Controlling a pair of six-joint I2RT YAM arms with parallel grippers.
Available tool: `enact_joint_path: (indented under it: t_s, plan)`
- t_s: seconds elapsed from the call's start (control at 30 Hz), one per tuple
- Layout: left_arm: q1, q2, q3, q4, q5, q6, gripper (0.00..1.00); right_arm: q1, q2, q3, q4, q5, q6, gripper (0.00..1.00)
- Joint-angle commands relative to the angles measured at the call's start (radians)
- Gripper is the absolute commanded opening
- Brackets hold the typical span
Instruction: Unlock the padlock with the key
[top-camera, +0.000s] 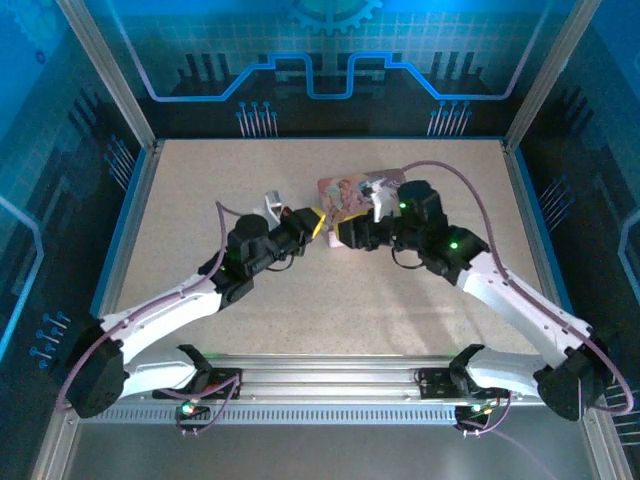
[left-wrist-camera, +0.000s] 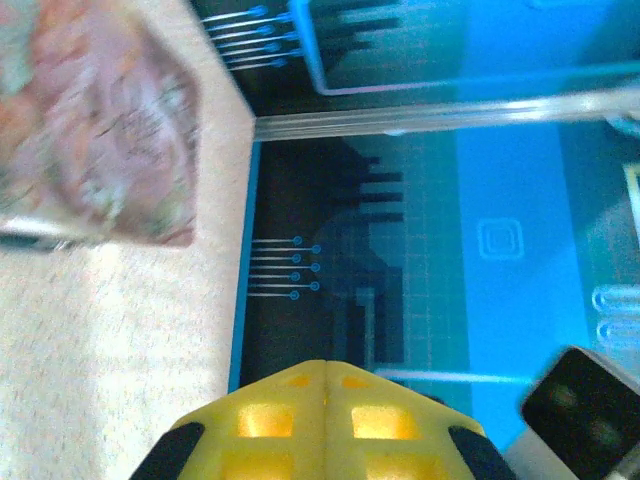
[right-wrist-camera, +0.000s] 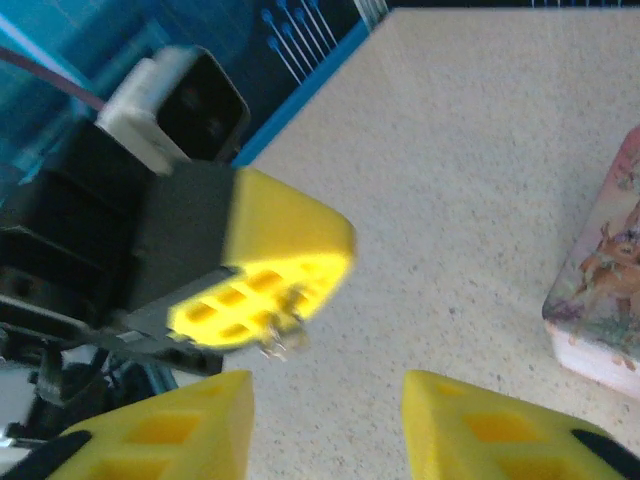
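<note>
My left gripper (right-wrist-camera: 300, 285) is pressed shut, and a small metal sliver pokes out at its tip. It is blurred, but I take it for the key (right-wrist-camera: 281, 325). It hangs over the table (right-wrist-camera: 470, 150) near the middle, with the tin (right-wrist-camera: 600, 290) just on the far side. My right gripper (right-wrist-camera: 328, 400) faces it, close by, with its jaws wide apart and nothing between them. I cannot make out the padlock, so I cannot tell where it lies.

Here is the danger as I judge it. The key seems to be held by very little, right at the fingertip edge. If my right fingers close off-centre, they may flick it out, and a sliver that small would be hard to find on this speckled table. If my left lets go before my right has it firmly, it drops the same way. The two grippers are nearly nose to nose, so a slight overreach would bang finger on finger. A crooked pinch would leave the key skewed and useless for a keyhole. And a wide swing could clip the tin.
</note>
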Motion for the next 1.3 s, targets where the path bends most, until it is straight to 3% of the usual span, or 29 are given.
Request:
enact_joint_path:
  t_s: [0.0,0.2,0.47,1.27]
  plan:
    - [-0.007,-0.056,0.129,-0.139,0.009,0.46,0.0,-0.07,-0.047,-0.061,0.207,-0.224,0.131,0.5]
    - [-0.008,-0.059,0.284,-0.225,0.109,0.768,0.0,-0.16,-0.066,-0.151,0.602,-0.388,0.368,0.58]
    - [-0.009,-0.019,0.415,-0.205,0.219,0.855,0.0,-0.175,-0.051,-0.151,0.892,-0.427,0.499,0.6]
    - [-0.009,0.011,0.452,-0.195,0.218,0.825,0.0,-0.071,0.055,-0.081,0.942,-0.396,0.54,0.41]
